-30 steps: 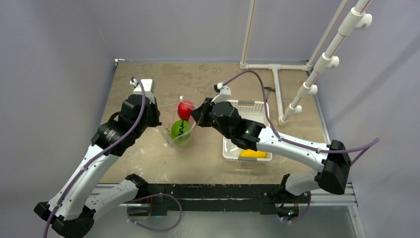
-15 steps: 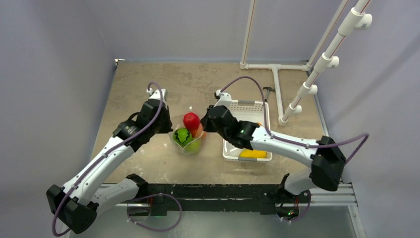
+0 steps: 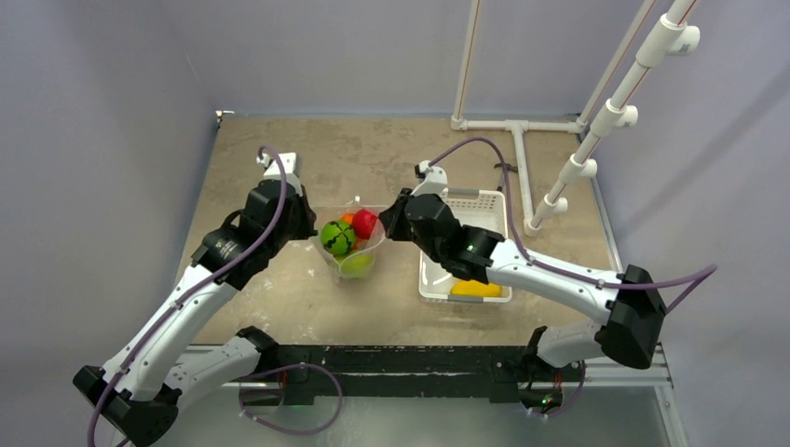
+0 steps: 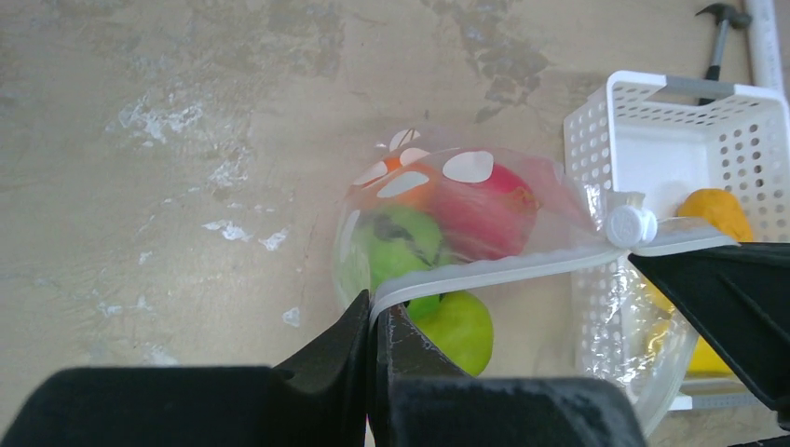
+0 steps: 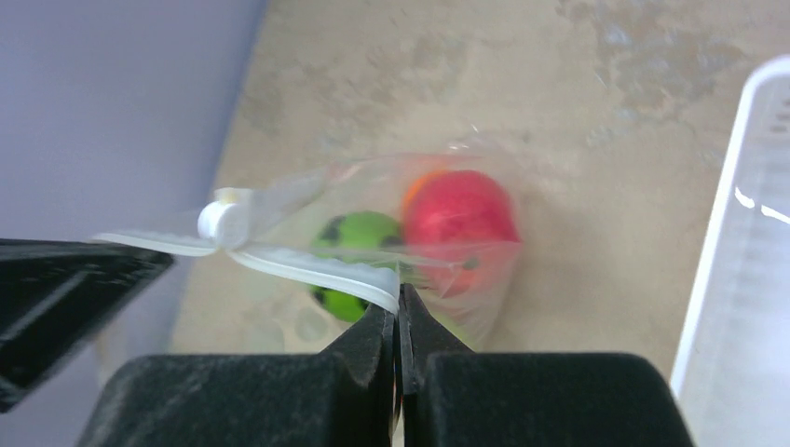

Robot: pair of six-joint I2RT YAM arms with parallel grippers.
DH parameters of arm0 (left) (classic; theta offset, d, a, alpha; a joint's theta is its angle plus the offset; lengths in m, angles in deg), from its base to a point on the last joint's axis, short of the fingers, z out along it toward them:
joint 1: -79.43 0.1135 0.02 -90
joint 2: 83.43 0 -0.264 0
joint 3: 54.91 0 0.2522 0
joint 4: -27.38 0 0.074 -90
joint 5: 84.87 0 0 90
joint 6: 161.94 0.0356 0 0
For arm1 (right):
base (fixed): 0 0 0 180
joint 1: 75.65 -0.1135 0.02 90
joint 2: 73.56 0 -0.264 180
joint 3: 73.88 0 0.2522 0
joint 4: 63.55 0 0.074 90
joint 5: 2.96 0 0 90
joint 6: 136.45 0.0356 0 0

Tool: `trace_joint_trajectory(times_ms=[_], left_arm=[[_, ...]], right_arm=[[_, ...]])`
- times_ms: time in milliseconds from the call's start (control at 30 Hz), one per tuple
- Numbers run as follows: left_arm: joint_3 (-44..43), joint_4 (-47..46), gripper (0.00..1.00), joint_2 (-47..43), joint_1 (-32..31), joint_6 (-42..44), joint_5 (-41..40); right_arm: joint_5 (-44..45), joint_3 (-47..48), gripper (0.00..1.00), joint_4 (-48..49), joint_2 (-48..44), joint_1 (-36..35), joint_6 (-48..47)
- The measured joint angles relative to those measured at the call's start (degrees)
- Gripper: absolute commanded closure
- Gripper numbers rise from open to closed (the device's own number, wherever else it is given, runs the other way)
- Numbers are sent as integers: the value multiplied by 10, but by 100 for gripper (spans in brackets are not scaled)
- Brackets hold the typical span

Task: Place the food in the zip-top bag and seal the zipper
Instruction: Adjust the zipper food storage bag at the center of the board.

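The left gripper (image 4: 374, 305), its black fingers pressed together, pinches the pale zipper (image 4: 522, 268) of a clear, crinkly bag (image 4: 559, 200), while the right gripper (image 5: 399, 303), clamped just as tightly, nips the same thin strip on its own side of the mouth. The two lengths of strip run away from the grippers and meet at a small round white slider (image 4: 631, 225), so that from overhead the mouth stands spread between the arms at the centre of the frame. Inside the glossy film lie a smooth red fruit (image 3: 364, 223), a round green one with dark stripes (image 3: 336, 237), a yellow-green piece (image 3: 358, 264) lower in the frame and a sliver of orange (image 3: 347, 218) at the top, largely hidden by the others. Whether the bag's bottom rests on the mottled tan table (image 3: 373, 154) cannot be told. Just right of the bag stands a white slotted plastic basket (image 3: 466, 197), with a long yellow fruit (image 3: 476, 289) at its lower end. White plastic pipes (image 3: 522, 158) lie across the upper right of the overhead frame.
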Motion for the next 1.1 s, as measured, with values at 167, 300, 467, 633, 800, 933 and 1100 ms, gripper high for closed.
trace_joint_trajectory(times_ms=[167,300,467,633,800,933,1100], left_arm=[[-1,8,100,5,0,8,-5],[-19,13,100,12,0,21,-15],[-48,20,100,29,0,45,-38],[-54,21,100,35,0,68,-61],[-45,12,100,33,0,80,-66],[2,-4,100,25,0,80,-64],[49,-27,100,21,0,80,-65]], right_arm=[[-16,-18,100,-1,17,1,0],[-27,-18,100,14,19,2,0],[-48,-17,100,49,47,4,-5],[-73,0,100,79,104,5,-13],[-89,28,100,96,158,10,-21],[-99,32,100,100,180,20,-23],[-99,36,79,95,191,24,-24]])
